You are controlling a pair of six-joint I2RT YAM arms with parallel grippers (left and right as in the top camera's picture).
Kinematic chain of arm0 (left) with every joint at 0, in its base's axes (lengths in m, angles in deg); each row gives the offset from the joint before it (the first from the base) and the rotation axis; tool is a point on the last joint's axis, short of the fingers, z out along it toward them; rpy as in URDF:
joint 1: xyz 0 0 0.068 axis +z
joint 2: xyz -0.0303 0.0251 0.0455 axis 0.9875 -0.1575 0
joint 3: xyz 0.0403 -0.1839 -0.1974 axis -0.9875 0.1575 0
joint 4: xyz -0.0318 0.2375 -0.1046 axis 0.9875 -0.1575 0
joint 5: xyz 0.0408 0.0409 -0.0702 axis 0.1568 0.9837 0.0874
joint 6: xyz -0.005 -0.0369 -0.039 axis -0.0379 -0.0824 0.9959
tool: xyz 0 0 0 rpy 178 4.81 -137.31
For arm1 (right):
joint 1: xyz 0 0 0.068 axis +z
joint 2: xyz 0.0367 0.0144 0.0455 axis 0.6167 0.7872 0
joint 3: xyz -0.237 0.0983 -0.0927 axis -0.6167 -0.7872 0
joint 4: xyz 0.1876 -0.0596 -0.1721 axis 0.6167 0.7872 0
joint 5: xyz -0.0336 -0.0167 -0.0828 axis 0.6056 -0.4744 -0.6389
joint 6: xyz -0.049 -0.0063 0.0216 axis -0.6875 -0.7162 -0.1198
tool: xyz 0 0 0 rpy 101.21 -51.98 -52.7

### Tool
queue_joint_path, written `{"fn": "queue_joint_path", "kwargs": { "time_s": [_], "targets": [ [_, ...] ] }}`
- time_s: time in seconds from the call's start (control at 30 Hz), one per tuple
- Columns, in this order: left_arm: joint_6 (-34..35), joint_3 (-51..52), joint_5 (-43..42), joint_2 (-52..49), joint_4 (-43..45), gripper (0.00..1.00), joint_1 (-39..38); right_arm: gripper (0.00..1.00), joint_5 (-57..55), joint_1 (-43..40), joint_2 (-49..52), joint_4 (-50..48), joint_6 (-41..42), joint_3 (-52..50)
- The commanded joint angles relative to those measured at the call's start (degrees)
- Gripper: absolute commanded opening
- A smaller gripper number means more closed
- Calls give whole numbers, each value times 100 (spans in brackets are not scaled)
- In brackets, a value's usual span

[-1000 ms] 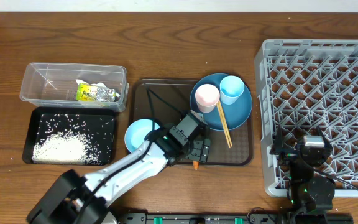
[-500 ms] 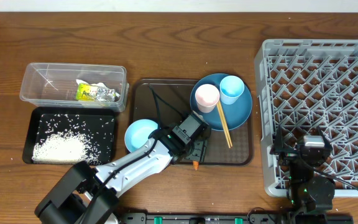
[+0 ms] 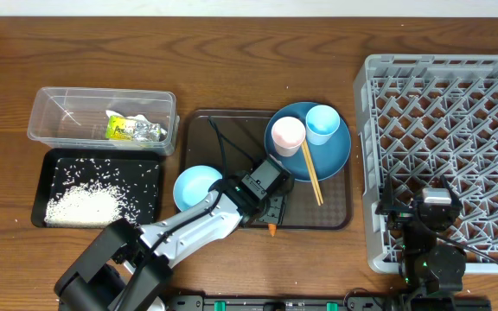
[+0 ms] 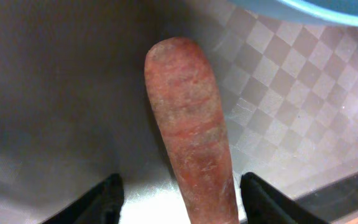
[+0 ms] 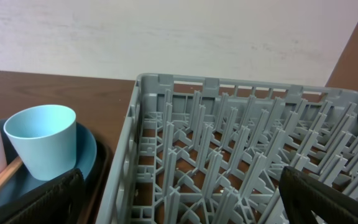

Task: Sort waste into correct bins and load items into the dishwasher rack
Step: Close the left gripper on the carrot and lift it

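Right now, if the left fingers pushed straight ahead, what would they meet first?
The orange carrot lying between the left fingers on the dark tray; the tray floor likely next.

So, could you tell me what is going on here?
The left arm has its jaws open astride the carrot on the serving tray, not touching it. The wrapper lies in the clear tub, the rice in the black tray. The plate, cups, chopsticks and bowl are not yet in the rack; the right arm hangs at its corner, jaws open.
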Motion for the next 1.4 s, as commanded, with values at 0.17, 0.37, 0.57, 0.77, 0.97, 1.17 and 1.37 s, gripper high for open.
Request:
{"fn": "queue_joint_path", "kwargs": {
  "time_s": [0.17,0.37,0.57,0.77,0.97,1.17,1.37],
  "targets": [
    [-39,-90,295,-129,13,50,-13,99,4,-17,0,22,-55,-4],
    [-42,-87,299,-133,13,50,-13,99,4,-17,0,22,-55,-4],
    [-42,-90,293,-131,9,42,-13,99,4,-17,0,22,-55,-4],
    [-39,-90,249,-131,7,36,-13,99,4,-17,0,22,-55,-4],
    [-42,-90,212,-68,-22,19,-13,99,4,-17,0,22,-55,-4],
    [-42,-90,59,286,-83,6,-9,99,4,-17,0,22,-55,-4],
    [-42,-90,66,1019,-321,6,-7,99,4,-17,0,22,-55,-4]
  ]
}}
